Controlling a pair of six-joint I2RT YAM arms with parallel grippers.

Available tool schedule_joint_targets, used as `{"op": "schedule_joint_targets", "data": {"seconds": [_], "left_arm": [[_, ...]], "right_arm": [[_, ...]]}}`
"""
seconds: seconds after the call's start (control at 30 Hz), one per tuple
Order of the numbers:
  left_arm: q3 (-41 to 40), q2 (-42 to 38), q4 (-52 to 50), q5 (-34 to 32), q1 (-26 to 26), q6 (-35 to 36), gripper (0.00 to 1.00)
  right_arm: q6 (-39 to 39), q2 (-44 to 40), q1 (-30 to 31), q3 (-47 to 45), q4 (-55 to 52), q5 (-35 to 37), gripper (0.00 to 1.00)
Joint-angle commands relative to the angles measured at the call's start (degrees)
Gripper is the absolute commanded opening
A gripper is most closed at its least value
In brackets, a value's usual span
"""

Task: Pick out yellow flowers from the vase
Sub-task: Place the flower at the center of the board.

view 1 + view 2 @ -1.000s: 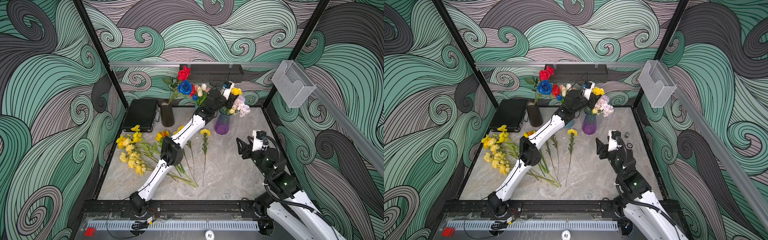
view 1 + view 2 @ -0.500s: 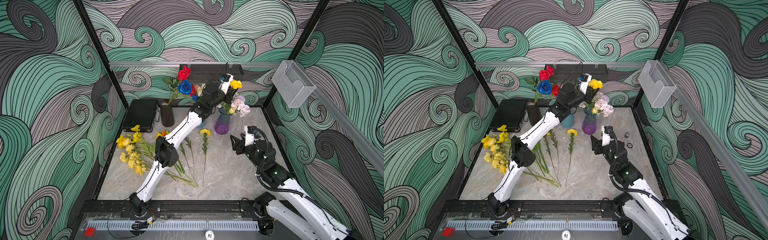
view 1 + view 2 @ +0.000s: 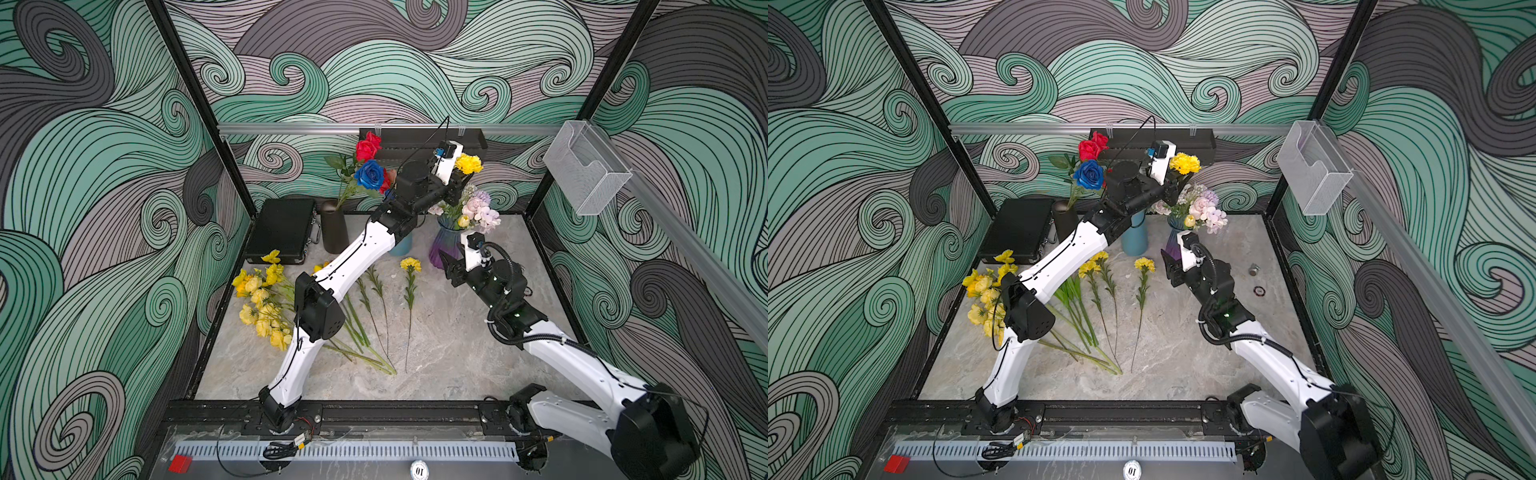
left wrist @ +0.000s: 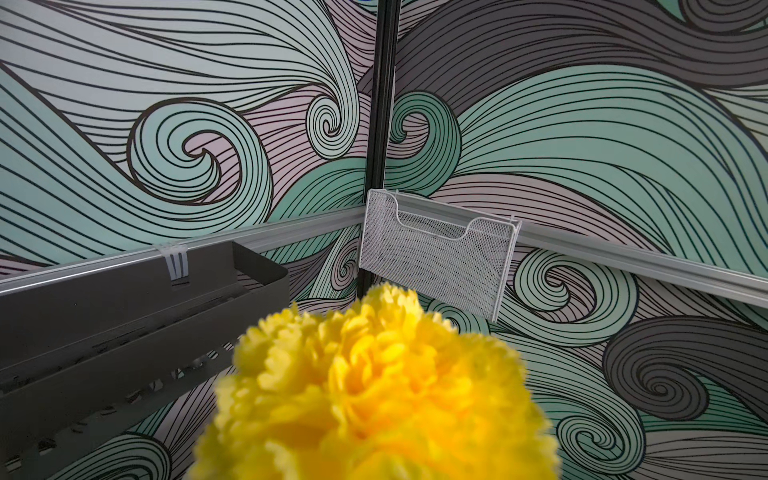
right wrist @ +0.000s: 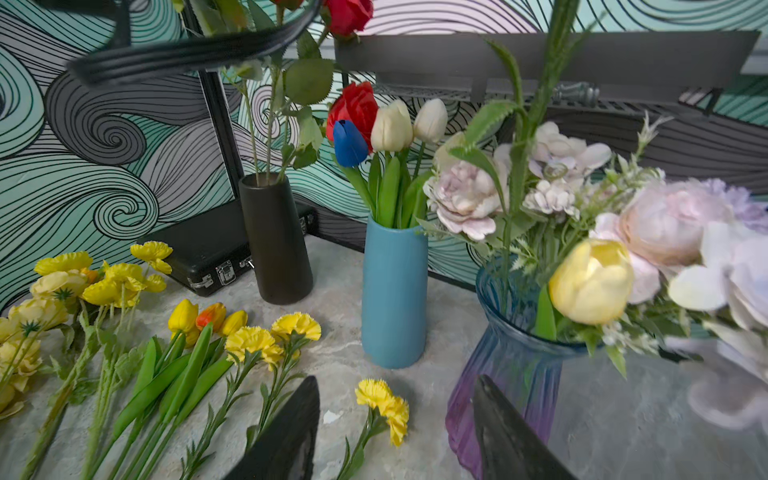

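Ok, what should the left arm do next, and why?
Probably hold about still while the right tool comes in to take the stem, then let go: the left tool grips the yellow carnation high above the purple vase, yet its stem still runs down into the vase, so carrying it sideways now might tip the vase.

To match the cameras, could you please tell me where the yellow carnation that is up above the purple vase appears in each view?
In a top view: carnation at the back, right of the blue rose.
In a top view: carnation in the same spot, above the bouquet.
Left wrist: carnation close up, blurred, before the mesh holder.
Right wrist: carnation bloom not in it.
Shared landmark: black shelf on the back rail, in all four.
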Motion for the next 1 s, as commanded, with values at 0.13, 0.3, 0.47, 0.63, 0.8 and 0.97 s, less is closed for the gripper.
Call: {"op": "schedule_joint_targets", "data": {"seconds": [0.13, 0.3, 0.47, 0.63, 0.8, 0.97], "left_arm": [[-3.7, -5.4, 3.7, 0.3, -0.3, 0.5, 0.2], [-4.8, -6.1, 4.3, 0.1, -0.3, 0.4, 0.2], [-5.0, -6.5, 4.0, -0.1, -0.3, 0.4, 0.2], [-4.9, -6.5, 3.9, 0.0, -0.3, 0.3, 0.2], [-4.8, -6.5, 3.8, 0.0, -0.3, 0.1, 0.2], [-4.8, -6.6, 3.8, -0.1, -0.3, 0.0, 0.2]], "right_arm": [[-7.2, 8.0, -3.2, 5.8, 14.4, -2.5, 0.53], [-8.4, 13.0, -5.3, 8.3, 16.5, -2.7, 0.49], [-10.1, 16.2, -6.6, 10.1, 16.4, -2.9, 0.43], [-10.9, 18.8, -7.6, 11.6, 16.9, -2.8, 0.42], [-10.9, 21.4, -8.4, 13.8, 16.4, -3.2, 0.35], [-10.9, 22.9, -9.1, 16.5, 13.6, -5.8, 0.24]]}}
